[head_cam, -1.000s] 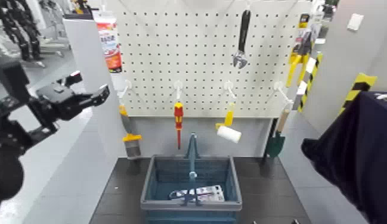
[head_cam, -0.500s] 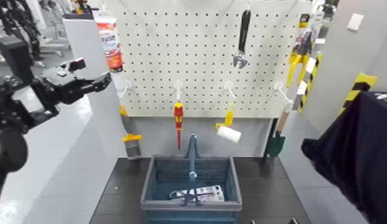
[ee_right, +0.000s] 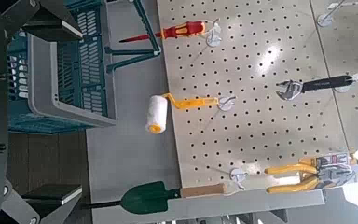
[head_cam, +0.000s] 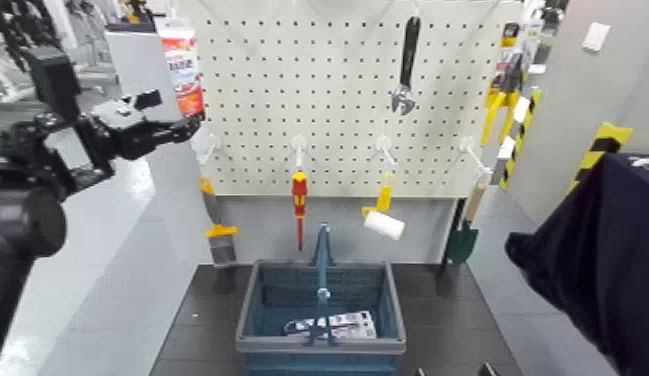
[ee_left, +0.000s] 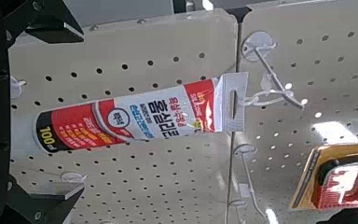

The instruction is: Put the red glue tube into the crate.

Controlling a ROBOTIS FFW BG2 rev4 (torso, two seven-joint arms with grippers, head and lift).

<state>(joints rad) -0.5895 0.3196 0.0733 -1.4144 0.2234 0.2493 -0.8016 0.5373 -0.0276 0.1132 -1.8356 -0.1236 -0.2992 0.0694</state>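
The red glue tube (head_cam: pixel 185 75) hangs from a hook at the pegboard's top left corner, nozzle end down. In the left wrist view the red glue tube (ee_left: pixel 130 117) fills the middle, red and white label facing me. My left gripper (head_cam: pixel 180 126) is raised just below and left of it, open and apart from the tube; its dark fingers (ee_left: pixel 39 19) frame the tube's end. The crate (head_cam: pixel 321 346) stands on the dark table under the pegboard, handle up. My right gripper (ee_right: pixel 33 107) is open and empty, held back from the board with the crate (ee_right: pixel 61 65) in its view.
On the pegboard (head_cam: pixel 348 120) hang a red-and-yellow screwdriver (head_cam: pixel 299 200), a wrench (head_cam: pixel 407 60), a paint roller (head_cam: pixel 384 222), a trowel (head_cam: pixel 464 232), a brush (head_cam: pixel 219 235) and yellow pliers (head_cam: pixel 500 95). A flat white box (head_cam: pixel 333 324) lies in the crate. A dark shape (head_cam: pixel 598 265) fills the right edge.
My left gripper has moved up and to the right, from out beside the board to just under the hanging glue tube. It stays open. Nothing else moved.
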